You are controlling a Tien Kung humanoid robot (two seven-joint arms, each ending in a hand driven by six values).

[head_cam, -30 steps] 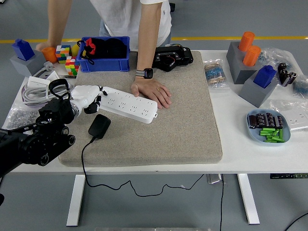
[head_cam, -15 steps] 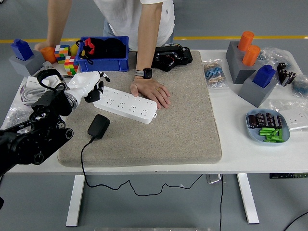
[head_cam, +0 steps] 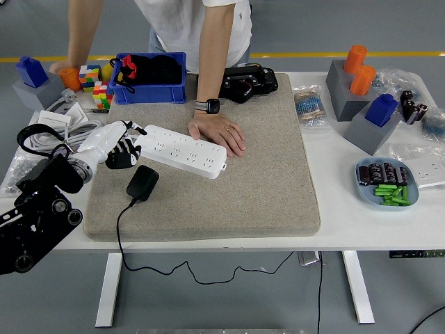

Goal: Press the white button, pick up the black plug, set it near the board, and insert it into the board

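The robot's left hand (head_cam: 115, 145) is hovering at the white power strip's (head_cam: 182, 149) left end, fingers loosely curled, pinching nothing. A person's hand (head_cam: 221, 133) is pressing the strip's far side; the black plug (head_cam: 142, 183) is lying just below.

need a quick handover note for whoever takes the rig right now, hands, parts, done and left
Left hand: at the left end of the white power strip, fingers loosely open, holding nothing.
Right hand: not in view.
Black plug: lying on the grey mat just in front of the strip, not plugged in, cord trailing off the table's near edge.
A person's hand rests against the strip's far side.
Done: cannot tell if the button was pressed.
Left: pick up plug, place near strip, insert.
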